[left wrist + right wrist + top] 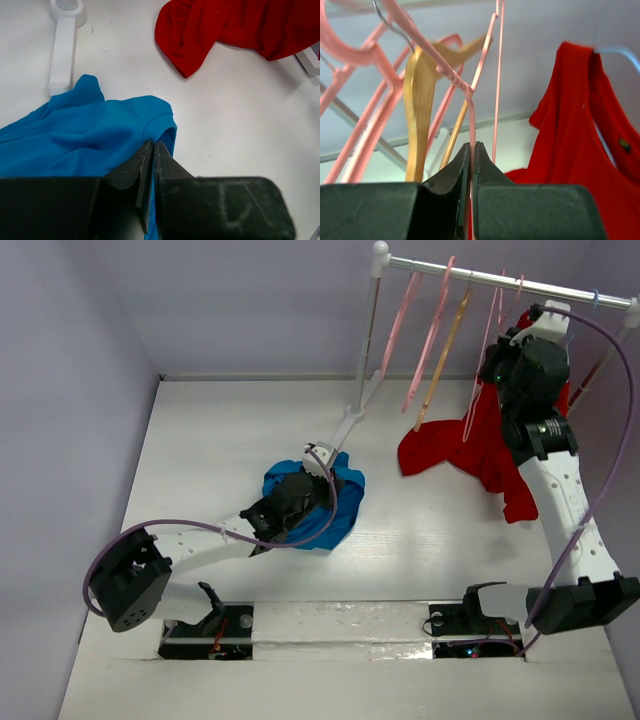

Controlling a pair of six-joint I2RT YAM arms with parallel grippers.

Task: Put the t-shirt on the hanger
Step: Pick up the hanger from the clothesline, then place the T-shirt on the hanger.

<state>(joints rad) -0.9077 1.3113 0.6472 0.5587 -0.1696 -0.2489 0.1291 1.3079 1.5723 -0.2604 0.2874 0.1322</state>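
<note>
The bright blue t-shirt (335, 508) lies crumpled on the white table, left of centre. My left gripper (300, 490) holds a pinch of it above the table. In the left wrist view the jaws (152, 146) are shut at the hem of a sleeve of the t-shirt (85, 130), with blue cloth showing between the fingers. My right gripper (512, 343) is raised to the rail at the back right. There it (472, 146) is shut on a thin vertical bar of a pale pink hanger (471, 117), the one hanging nearest the red garment (487, 350).
A red garment (470, 445) hangs on a pale blue hanger (620, 52) and drapes onto the table. The white rail (480, 278) also carries other pink hangers (400, 320) and a tan wooden hanger (445, 350). The rack's foot (62, 50) lies beside the t-shirt.
</note>
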